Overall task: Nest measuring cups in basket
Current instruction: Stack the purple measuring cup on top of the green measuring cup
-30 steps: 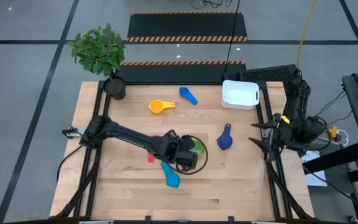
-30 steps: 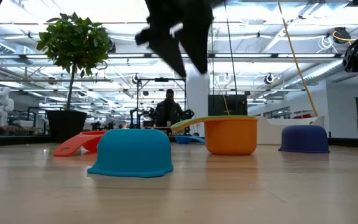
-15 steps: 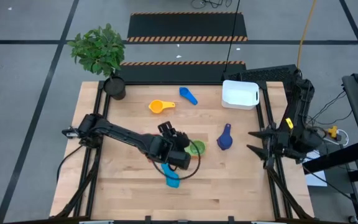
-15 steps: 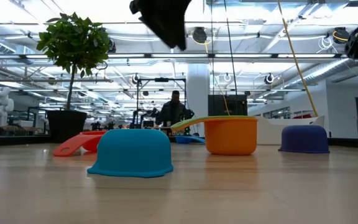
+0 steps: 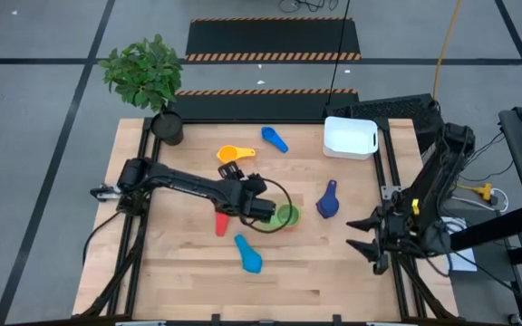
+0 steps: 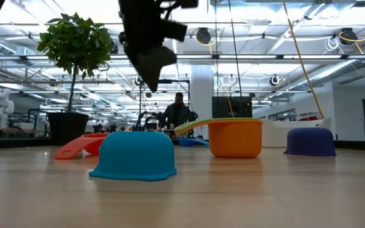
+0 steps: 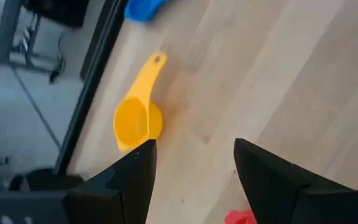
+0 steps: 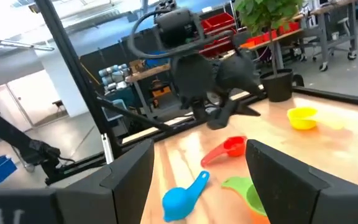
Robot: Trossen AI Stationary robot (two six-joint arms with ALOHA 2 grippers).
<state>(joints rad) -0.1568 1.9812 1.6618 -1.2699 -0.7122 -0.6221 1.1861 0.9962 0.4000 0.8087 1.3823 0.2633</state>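
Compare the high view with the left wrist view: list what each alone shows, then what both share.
Only the high view shows the white basket, the navy cup, the green cup, the light blue cup, the plant and the right gripper. Only the left wrist view shows clearly that the left gripper's fingers are apart and empty. Both share the yellow cup, the mid blue cup and the red cup.

Green cup (image 5: 286, 215) half under the left claw (image 5: 231, 173)
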